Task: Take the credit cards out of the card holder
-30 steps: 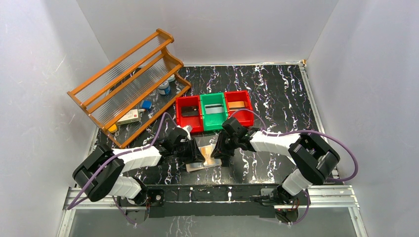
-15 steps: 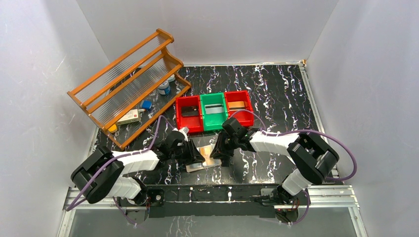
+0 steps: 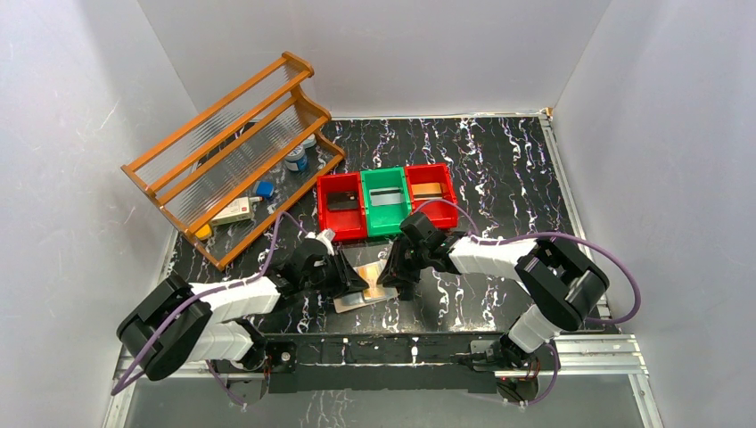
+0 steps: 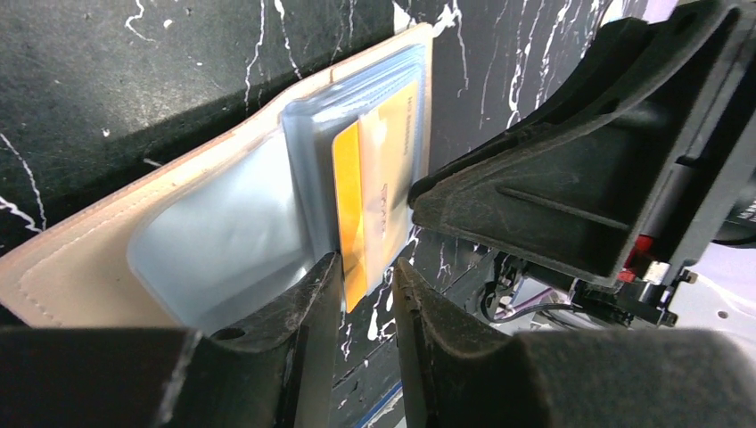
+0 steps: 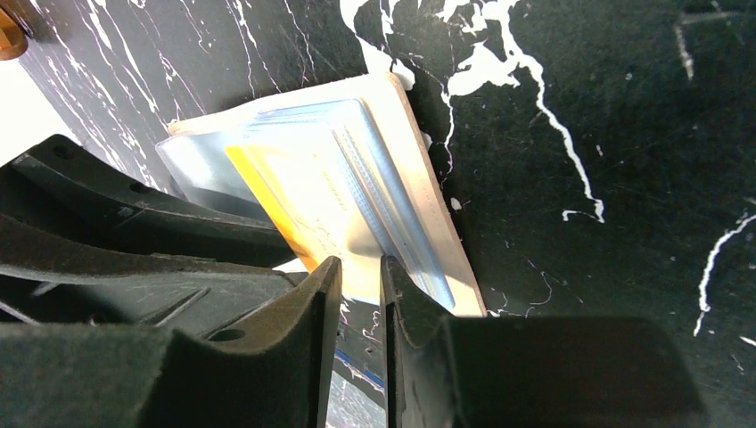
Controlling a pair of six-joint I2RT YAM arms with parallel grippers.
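The top view looks steeply down from high behind both arms and takes in the whole table (image 3: 499, 160). The left wrist view sits close behind the left gripper (image 4: 364, 267) and looks along its fingers at the wallet (image 4: 214, 232) just ahead. The right wrist view sits as close behind the right gripper (image 5: 358, 267), facing the opposite way. Each wrist view shows the other gripper's dark body beyond the wallet, which all three views share.
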